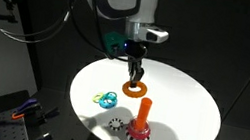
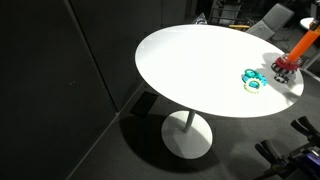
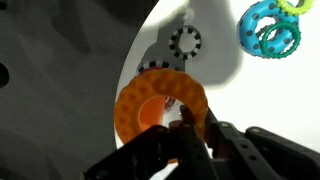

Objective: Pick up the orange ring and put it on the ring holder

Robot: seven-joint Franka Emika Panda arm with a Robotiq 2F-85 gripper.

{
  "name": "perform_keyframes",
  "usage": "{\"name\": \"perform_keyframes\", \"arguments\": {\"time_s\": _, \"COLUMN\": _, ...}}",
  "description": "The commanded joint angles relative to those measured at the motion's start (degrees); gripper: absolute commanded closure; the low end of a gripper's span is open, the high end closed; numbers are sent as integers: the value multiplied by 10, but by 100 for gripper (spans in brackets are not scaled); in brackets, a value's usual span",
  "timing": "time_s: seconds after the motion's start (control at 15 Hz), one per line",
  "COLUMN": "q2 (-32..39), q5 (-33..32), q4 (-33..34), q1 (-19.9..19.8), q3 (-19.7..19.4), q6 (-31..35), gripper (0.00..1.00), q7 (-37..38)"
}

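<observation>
Fingers point(image 3: 230, 140) pinch the orange ring point(image 1: 137, 89) above the tabletop point(image 1: 191, 101) near the ring holder point(image 1: 142, 123), a dark gear piece point(image 1: 114, 125) and blue-green rings point(image 1: 107, 99) close by.

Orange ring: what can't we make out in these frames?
1. Ring holder, wrist view: the orange ring hides part of the toothed base; peg alignment unclear.
2. Ring holder in an exterior view: tiny, peg cut by the right edge.
3. Yellow-green ring, wrist view: cut by the top edge.
</observation>
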Motion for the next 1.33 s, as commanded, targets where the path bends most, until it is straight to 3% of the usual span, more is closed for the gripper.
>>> {"name": "perform_keyframes", "arguments": {"time_s": 0.0, "q2": 27, "q5": 2, "q4": 46, "q1": -4, "q3": -2, "q6": -29, "gripper": 94, "q7": 7}}
{"name": "perform_keyframes", "arguments": {"time_s": 1.27, "q2": 112, "q5": 28, "q4": 136, "q1": -17, "q3": -18, "q6": -47, "gripper": 94, "q7": -14}}
